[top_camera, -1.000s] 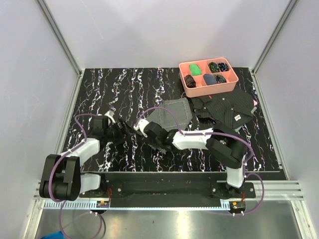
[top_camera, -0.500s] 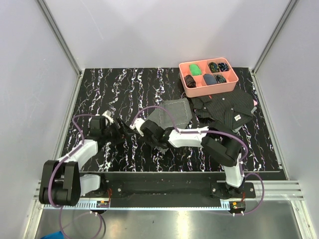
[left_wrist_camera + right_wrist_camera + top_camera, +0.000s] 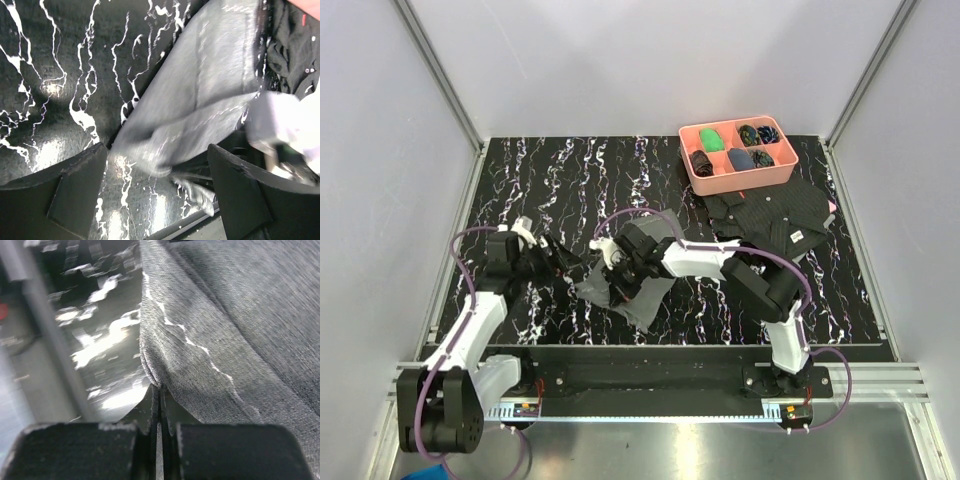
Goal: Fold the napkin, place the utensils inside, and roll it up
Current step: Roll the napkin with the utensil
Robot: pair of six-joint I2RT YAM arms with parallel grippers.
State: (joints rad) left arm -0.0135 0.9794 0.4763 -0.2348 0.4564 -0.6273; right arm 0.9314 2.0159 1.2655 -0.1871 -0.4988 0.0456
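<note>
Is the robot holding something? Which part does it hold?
The right hand is shut on the napkin, pinching it by its edge. The left hand is open and holds nothing.

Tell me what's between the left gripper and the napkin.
Only a bare stretch of marbled table; the left wrist view shows it between the open left gripper and the napkin.

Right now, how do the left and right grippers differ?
The right gripper is shut, pinching an edge of the grey napkin; the left gripper is open and holds nothing. The right one's jaws meet on the cloth, while the left one's are spread wide, with the napkin's corner showing between them. Both are black and sit close together at the napkin.
</note>
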